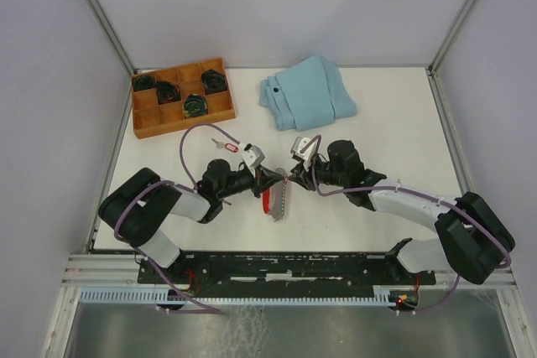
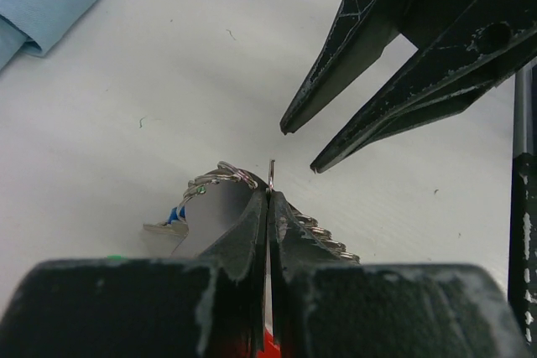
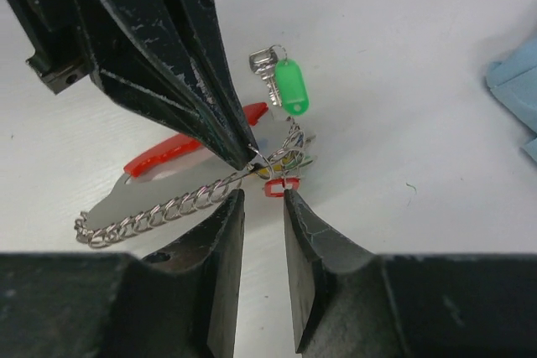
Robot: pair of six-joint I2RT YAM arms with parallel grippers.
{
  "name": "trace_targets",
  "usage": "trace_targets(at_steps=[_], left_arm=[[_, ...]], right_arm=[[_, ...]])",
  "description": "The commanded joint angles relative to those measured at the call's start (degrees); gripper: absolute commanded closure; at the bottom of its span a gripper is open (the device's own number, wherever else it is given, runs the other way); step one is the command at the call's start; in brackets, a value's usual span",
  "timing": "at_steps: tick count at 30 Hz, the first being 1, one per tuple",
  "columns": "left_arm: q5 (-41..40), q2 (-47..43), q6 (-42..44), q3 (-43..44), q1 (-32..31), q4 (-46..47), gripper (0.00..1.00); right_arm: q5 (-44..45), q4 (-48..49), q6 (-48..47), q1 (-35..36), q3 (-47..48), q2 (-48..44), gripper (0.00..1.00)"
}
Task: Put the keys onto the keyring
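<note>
We find the left end effector (image 2: 268,199) clamped together on one wire loop of the keyring (image 3: 168,207), which is held above mid-tabletop (image 1: 403,115); the right end effector (image 3: 262,199) stands apart just right of that loop, a small red tag (image 3: 279,186) at its tips; a green-tagged key (image 3: 289,85) lies at the ring's far end. We advise pinning the loop firmly; present the key's eye squarely to the wire; do not drag the strip.

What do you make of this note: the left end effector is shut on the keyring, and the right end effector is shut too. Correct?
Not quite. The left end effector is shut on the keyring, but the right end effector is open, its jaws apart, as the right wrist view shows.
</note>
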Motion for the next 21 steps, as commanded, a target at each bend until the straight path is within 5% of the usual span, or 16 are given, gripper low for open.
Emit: trace_targets(at_steps=[1, 8, 21], left_arm=[[4.97, -2.25, 5.42, 1.76, -0.05, -1.71, 0.97], [11.45, -2.82, 9.62, 2.29, -0.05, -3.31, 0.97], [13.82, -4.2, 12.62, 2.2, -0.04, -4.98, 0.97]], right_arm=[[-5.83, -4.67, -8.15, -1.05, 2.47, -3.85, 0.66], [-18.75, -14.46, -16.89, -3.68, 6.91, -2.16, 0.65], [-22.66, -24.37, -23.21, -4.84, 12.34, 2.69, 0.66]])
